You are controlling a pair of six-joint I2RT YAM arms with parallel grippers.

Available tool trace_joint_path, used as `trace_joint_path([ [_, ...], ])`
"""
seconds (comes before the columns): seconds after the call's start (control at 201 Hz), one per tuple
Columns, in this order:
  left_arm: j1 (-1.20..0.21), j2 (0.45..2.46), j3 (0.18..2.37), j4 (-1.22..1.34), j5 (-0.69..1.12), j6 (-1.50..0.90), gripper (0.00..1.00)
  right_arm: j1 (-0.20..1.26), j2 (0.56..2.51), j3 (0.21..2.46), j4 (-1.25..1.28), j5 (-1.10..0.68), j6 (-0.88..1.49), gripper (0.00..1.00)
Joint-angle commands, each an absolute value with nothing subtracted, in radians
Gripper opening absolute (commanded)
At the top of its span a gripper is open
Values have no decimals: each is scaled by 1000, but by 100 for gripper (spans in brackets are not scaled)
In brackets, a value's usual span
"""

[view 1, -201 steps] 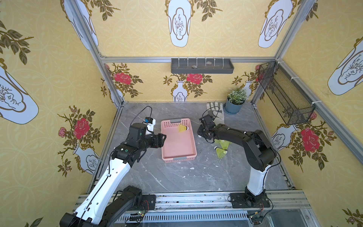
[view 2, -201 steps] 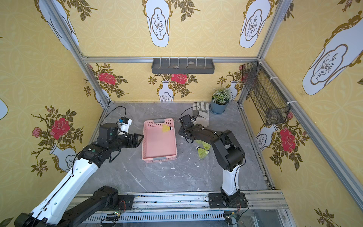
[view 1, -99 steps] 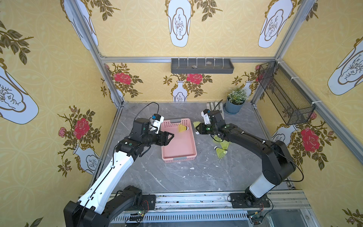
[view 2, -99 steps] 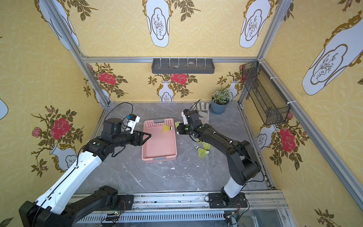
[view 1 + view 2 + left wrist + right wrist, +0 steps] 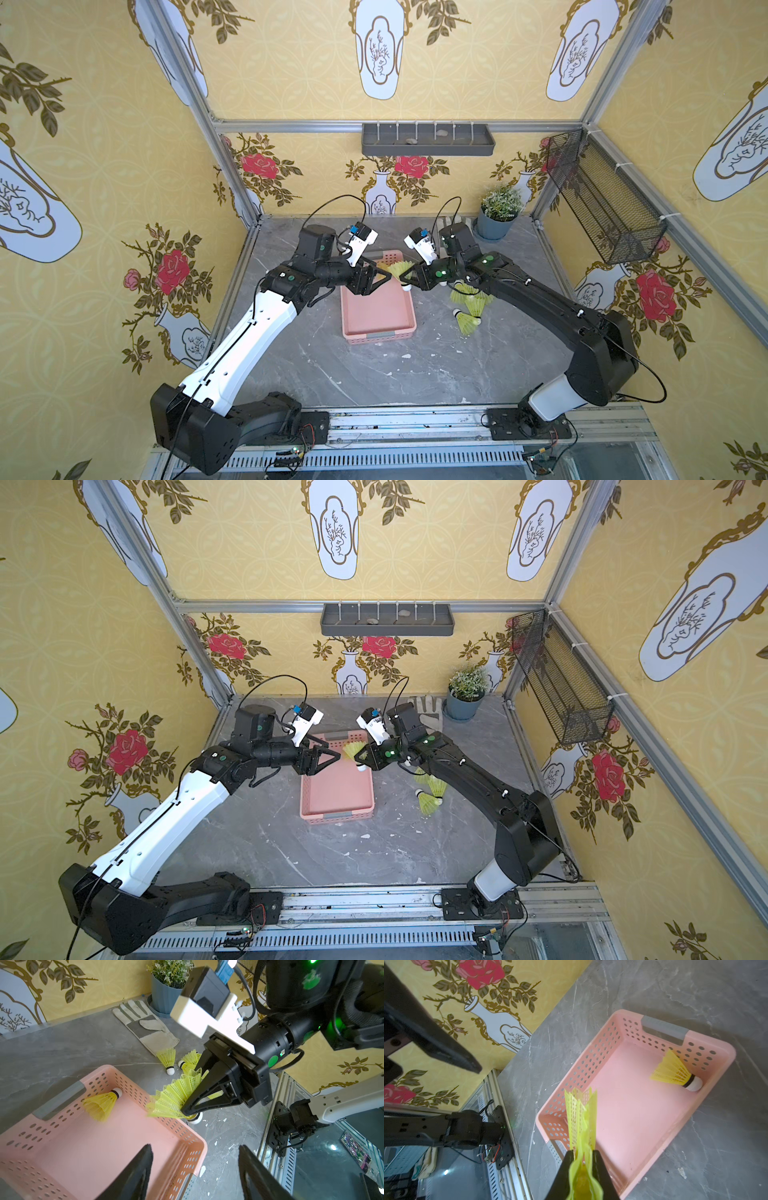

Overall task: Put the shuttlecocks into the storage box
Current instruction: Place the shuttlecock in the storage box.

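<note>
The right gripper (image 5: 185, 1112) clenches one neon shuttlecock (image 5: 172, 1101) by its crushed skirt just over the pink basket's (image 5: 199, 1142) long rim (cork end outward), likely to drop it by the lone shuttlecock (image 5: 675, 1072) inside. The left gripper (image 5: 194, 1147) hangs parted, empty, above the basket.

Neon yellow-green shuttlecocks (image 5: 166, 1057) (white tips, black bands); pink storage box (image 5: 93, 1142) with perforated walls, grey handles; grey marbled worktop (image 5: 415, 374); yellow wallpaper (image 5: 291, 62) with red roses and white vases.
</note>
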State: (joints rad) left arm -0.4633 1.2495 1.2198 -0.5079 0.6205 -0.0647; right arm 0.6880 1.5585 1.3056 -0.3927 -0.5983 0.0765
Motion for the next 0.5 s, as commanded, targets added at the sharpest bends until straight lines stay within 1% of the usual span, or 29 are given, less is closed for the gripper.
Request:
trace_joint_path([
  [0.0,-465,1265,1247,-564,689,26,65,700,1555,1340,-471,-660,6,18],
  [0.075,-465,1272,1259,-585,693,44,63,707,1552,1355,-488,-679,-5,20],
  [0.204,-465,1280,1267,-599,697,61,56,711,1549,1371,-504,-698,-18,21],
  [0.368,-465,1298,1278,-621,711,80,47,718,1552,1384,-518,-707,-28,21],
  [0.493,-465,1319,1285,-640,721,91,43,725,1557,1396,-530,-713,-36,20],
])
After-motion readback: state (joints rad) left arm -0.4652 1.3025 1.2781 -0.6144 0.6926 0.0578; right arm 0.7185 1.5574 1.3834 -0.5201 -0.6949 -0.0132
